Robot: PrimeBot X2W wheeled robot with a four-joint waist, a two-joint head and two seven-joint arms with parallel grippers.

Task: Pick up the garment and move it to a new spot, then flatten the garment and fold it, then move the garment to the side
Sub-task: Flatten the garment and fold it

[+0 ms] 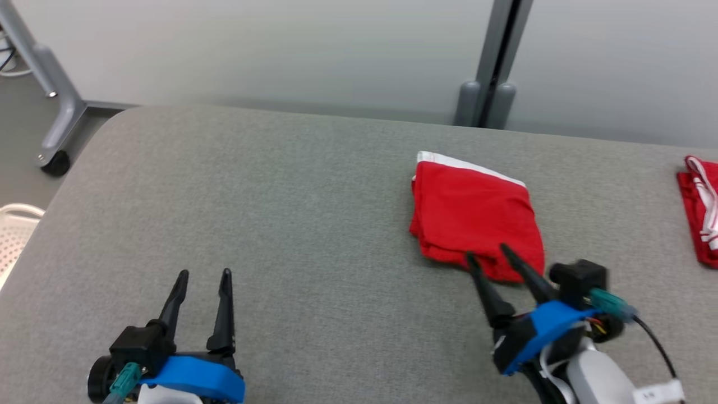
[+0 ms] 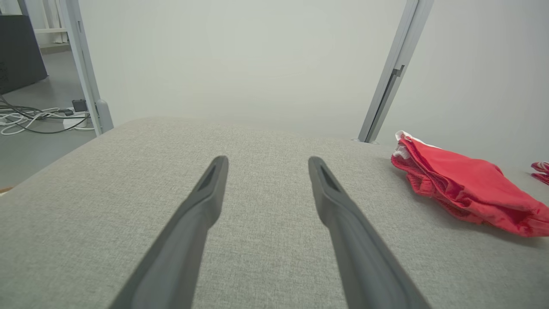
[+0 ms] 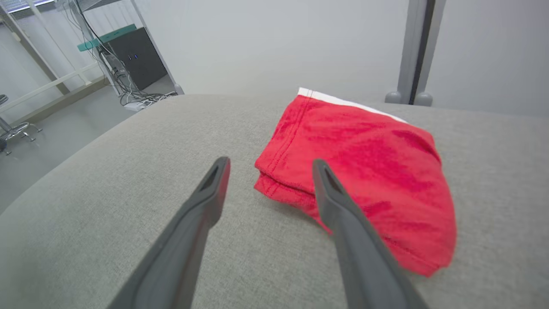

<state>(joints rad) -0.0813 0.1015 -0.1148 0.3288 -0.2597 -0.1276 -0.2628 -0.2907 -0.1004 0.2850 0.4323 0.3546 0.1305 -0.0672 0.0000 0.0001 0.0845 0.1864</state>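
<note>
Right jaws apart, garment (image 1: pixel 477 216) ahead — cloth (image 1: pixel 689 213) far right

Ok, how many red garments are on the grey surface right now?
2. The folded red garment lies just ahead of the right gripper; a second red garment sits at the head view's far right edge, cut off, so more may be hidden beyond.

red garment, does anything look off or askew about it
The folded red garment lies turned at an angle on the gray surface, its near layers uneven and a white band showing at the far edge. No damage.
</note>
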